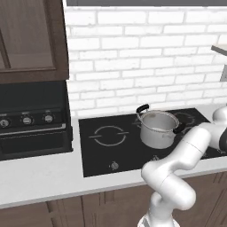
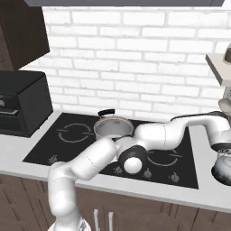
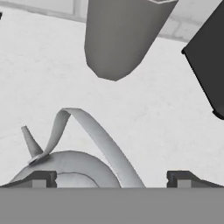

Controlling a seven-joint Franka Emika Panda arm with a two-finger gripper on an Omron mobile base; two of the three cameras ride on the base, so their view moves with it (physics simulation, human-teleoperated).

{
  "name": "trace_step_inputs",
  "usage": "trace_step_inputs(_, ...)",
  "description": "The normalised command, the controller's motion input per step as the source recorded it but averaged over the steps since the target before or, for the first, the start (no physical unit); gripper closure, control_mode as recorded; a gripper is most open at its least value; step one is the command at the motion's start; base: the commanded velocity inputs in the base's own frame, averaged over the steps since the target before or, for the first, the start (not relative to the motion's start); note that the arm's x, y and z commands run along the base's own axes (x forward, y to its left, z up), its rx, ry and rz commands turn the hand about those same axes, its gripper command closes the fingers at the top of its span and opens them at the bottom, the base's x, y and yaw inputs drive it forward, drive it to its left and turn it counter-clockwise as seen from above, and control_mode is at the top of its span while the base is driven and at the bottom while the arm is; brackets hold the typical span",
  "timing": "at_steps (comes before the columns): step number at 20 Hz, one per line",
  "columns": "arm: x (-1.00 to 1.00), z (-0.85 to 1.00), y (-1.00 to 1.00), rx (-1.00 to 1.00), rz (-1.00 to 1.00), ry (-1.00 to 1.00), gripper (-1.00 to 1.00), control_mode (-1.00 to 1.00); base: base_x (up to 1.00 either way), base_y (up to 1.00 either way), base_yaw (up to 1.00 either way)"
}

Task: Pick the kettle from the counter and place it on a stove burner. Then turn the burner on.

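The kettle, small and silvery-white with an arched handle and a short spout, sits on the pale counter right below my hand. My gripper is open, the left fingertip over the kettle body, the right one beside it, and neither touching it. From the right base view the kettle stands at the far right edge, beside the black cooktop, with the gripper just above it. A free stove burner ring lies at the cooktop's left, and another burner at its front right.
A steel pot with black handles stands on a rear burner. Small knobs line the cooktop's front edge. A black boxy appliance sits on the counter to the left. A grey rounded object stands just beyond the kettle.
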Motion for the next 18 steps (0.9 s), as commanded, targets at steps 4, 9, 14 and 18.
trace_step_inputs(4, 0.00, 0.00, -0.10, 0.00, 0.00, 0.00, -1.00, -1.00, 0.00, 0.00, 0.00)
trace_step_inputs(9, 0.00, 0.00, 0.00, 0.00, 0.00, 0.00, -1.00, -1.00, 0.00, 0.00, 0.00)
trace_step_inputs(14, 0.00, -0.06, 0.00, 0.00, 0.00, 0.00, -1.00, -1.00, 0.00, 0.00, 0.00)
trace_step_inputs(18, 0.00, -0.14, 0.00, 0.02, 0.00, 0.02, -1.00, -1.00, 0.00, 0.00, 0.00)
